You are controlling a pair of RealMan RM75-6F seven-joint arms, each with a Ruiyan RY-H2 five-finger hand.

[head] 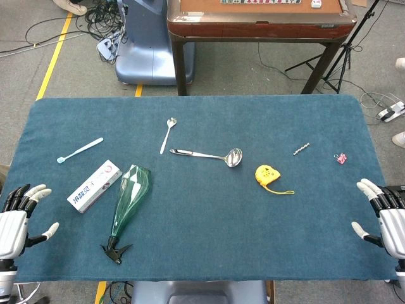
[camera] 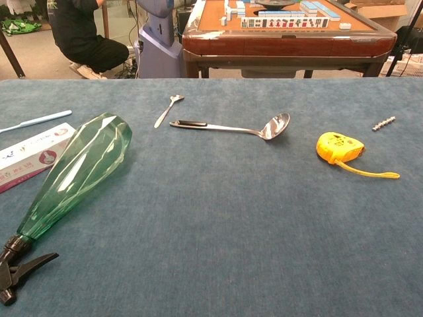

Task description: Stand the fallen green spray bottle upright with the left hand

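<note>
Green spray bottle (head: 129, 198) lies on its side on the table (head: 209, 221), beside the toothpaste box (head: 94, 185). My left hand (head: 18, 217) rests apart, fingers spread, holding nothing; right hand (head: 385, 216) likewise.

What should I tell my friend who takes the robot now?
Left hand: open, holding nothing, at the table's near left edge.
Right hand: open, holding nothing, at the near right edge.
Green spray bottle: lying on its side on the blue table, black trigger head toward the robot, right of the white box.
Done: nothing yet.
Left: reach over with the left hand, grip the bottle, stand it upright.
</note>
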